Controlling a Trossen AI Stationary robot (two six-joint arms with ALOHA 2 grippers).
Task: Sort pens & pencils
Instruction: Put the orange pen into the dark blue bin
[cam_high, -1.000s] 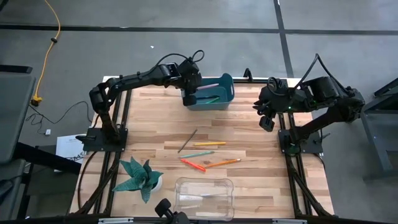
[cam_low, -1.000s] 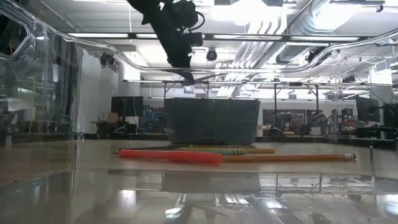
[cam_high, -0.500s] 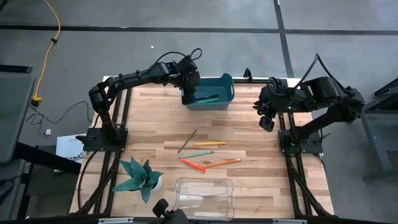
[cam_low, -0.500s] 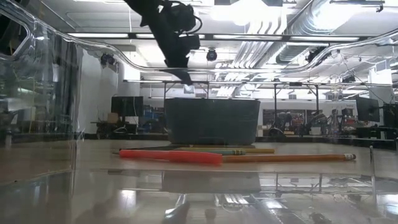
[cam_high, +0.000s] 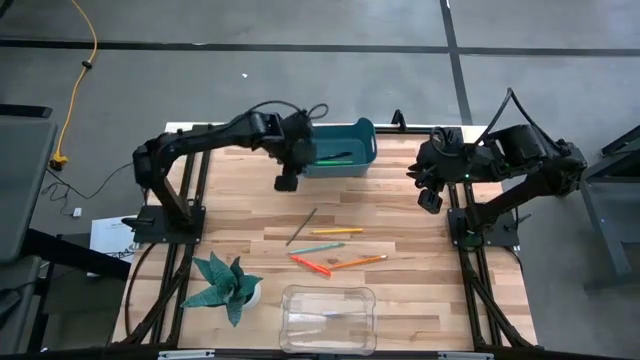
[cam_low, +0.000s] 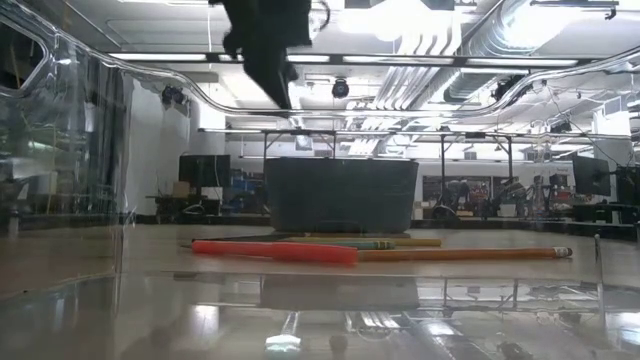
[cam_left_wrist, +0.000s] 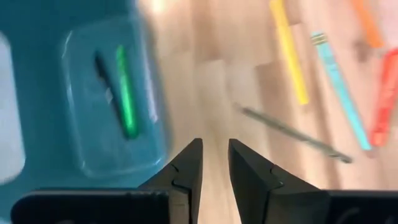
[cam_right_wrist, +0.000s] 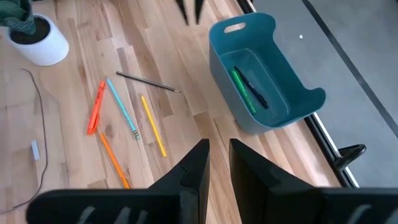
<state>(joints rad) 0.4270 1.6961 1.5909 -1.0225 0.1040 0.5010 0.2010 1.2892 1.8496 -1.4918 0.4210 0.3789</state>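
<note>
The left gripper hangs above the wooden table, just at seven o'clock of the teal plastic bin, fingers nearly closed and empty. In the bin lies the bright green pen. The red pen and thin pencils lie mid-table. At three o'clock, the right gripper waits, fingers close together, empty.

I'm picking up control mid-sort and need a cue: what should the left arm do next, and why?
Probably carry the left gripper on toward the red pen and lower over it. The green pen already lies in the teal bin, the jaws look empty and nearly shut, and the red pen lies among the pencils on the table.
</note>
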